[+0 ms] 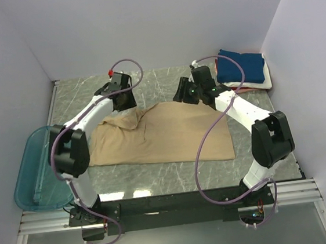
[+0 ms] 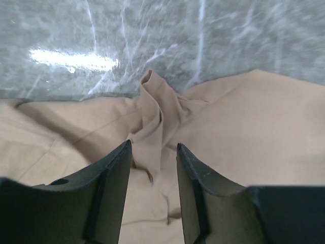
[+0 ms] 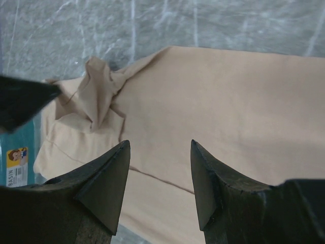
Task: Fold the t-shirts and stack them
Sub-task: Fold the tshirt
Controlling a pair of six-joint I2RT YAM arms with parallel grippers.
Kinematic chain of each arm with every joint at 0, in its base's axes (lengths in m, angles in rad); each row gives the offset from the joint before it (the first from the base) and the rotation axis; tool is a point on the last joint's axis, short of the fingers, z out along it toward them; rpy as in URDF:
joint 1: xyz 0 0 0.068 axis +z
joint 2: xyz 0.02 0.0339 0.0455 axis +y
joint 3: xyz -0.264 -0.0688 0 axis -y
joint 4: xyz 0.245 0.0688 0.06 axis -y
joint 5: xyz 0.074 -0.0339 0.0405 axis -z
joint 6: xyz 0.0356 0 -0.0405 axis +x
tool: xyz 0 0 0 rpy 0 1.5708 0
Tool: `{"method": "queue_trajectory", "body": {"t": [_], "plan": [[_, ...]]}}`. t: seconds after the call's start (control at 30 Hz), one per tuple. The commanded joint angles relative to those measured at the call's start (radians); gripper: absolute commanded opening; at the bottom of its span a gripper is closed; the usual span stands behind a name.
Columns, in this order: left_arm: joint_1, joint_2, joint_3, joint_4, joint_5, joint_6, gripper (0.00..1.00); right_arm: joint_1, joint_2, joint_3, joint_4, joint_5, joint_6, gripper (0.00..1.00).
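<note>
Plain tan cloth t-shirt (image 1: 170, 136) lies spread across the middle of the grey marbled worktop (image 1: 159, 83). The left hand (image 2: 154, 147) is above its far edge, jaws apart, over a bunched ridge. The right hand (image 3: 160, 145) hovers over flat cloth, jaws apart. A folded navy blue t-shirt (image 1: 241, 66) tops the far-right stack.

Tan t-shirt (image 1: 170, 134) lies spread on the marble table (image 1: 159, 83).

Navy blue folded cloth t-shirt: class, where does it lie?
Top view, far right corner: navy blue t-shirt tops a white folded shirt, beyond the right gripper.
</note>
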Motion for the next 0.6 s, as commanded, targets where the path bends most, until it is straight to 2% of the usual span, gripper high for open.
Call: {"method": "queue_trajectory", "body": {"t": [0.0,0.17,0.33,0.47,0.57], "plan": [[-0.001,0.108,0.090,-0.064,0.003,0.024,0.46,0.032,0.038,0.078,0.001,0.009,-0.017,0.58],[-0.001,0.189,0.139,-0.064,0.031,0.047,0.47,0.047,0.045,0.075,0.003,0.011,-0.020,0.58],[-0.002,0.200,0.138,-0.047,0.063,0.051,0.46,0.047,0.026,0.038,0.013,0.022,-0.026,0.58],[-0.010,0.157,0.098,-0.029,0.104,0.040,0.38,0.047,0.009,0.015,0.018,0.034,-0.027,0.58],[-0.024,0.131,0.072,-0.024,0.132,0.040,0.24,0.046,0.001,0.000,0.020,0.040,-0.026,0.58]]}}
